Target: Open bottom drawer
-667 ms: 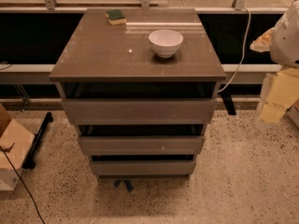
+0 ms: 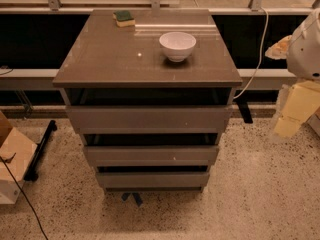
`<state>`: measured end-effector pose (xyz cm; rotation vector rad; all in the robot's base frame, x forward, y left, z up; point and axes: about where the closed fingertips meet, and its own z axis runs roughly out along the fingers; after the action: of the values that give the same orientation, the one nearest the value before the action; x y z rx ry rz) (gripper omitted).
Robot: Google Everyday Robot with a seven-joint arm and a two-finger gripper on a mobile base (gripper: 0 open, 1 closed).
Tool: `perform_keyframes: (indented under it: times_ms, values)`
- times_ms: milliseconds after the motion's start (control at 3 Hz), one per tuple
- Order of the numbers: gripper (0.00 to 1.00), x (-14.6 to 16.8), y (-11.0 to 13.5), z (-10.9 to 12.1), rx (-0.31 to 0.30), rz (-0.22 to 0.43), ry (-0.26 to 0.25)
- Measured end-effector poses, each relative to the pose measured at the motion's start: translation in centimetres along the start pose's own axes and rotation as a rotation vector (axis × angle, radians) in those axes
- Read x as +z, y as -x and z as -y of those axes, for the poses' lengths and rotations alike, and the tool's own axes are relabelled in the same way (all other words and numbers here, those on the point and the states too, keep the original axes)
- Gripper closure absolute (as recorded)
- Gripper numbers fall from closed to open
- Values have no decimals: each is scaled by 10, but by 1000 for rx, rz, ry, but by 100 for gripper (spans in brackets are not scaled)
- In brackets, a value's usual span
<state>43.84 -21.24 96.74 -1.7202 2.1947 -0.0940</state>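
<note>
The bottom drawer (image 2: 152, 179) is the lowest of three grey-brown fronts on the cabinet (image 2: 100, 59). Its flat handleless panel sits in line with the fronts above it, with a dark gap over its top edge, and the inside is hidden. My gripper (image 2: 295, 109) is a pale yellow part under the white arm housing (image 2: 306, 46) at the right edge of the view. It hangs to the right of the cabinet higher than the cabinet top, well apart from the bottom drawer and touching nothing.
A white bowl (image 2: 177, 45) and a green-and-yellow sponge (image 2: 124, 18) sit on the cabinet top. A white cable (image 2: 257, 49) hangs at the right rear. A cardboard box (image 2: 12, 164) and a black bar (image 2: 41, 149) lie on the speckled floor at left.
</note>
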Motion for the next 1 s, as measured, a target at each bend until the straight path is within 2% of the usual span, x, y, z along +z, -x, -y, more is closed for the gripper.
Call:
perform_keyframes:
  times_ms: [333, 667, 1000]
  values:
    - [0, 29, -2, -3, -6, 61, 1]
    - [0, 68, -3, -3, -7, 110, 23]
    - [0, 135, -13, -6, 18, 138, 66]
